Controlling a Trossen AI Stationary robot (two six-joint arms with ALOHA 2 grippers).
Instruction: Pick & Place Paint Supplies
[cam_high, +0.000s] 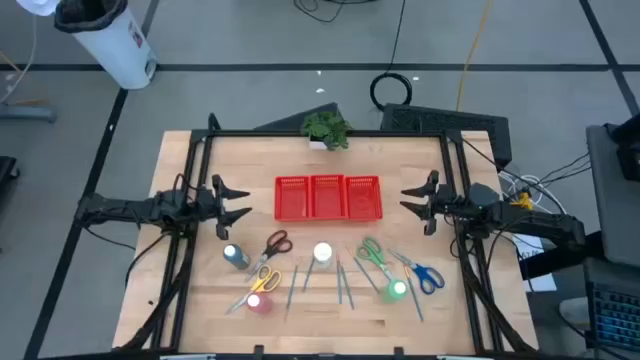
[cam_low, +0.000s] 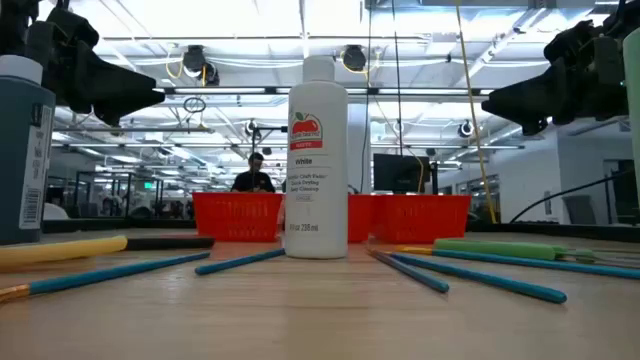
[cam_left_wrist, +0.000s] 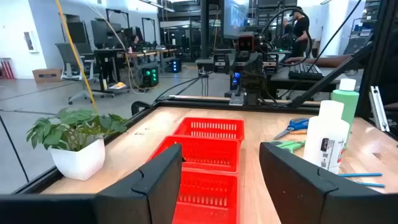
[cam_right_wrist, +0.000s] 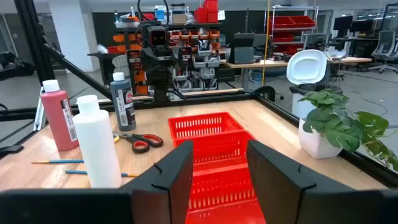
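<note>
the white bottle (cam_high: 322, 254) stands just in front of the tray (cam_high: 329, 197), looking stiff, smooth and top-heavy, best taken around its body, while left gripper (cam_high: 236, 201) and right gripper (cam_high: 410, 200) flank the tray, both parted and empty.

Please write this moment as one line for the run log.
left gripper: jaws open, empty, beside red mesh three-part tray | right gripper: jaws open, empty, opposite side | white-capped paint bottle: upright, untouched

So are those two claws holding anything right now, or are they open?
Left gripper: open, holding nothing, beside the red tray.
Right gripper: open, holding nothing, on the tray's other side.
</note>
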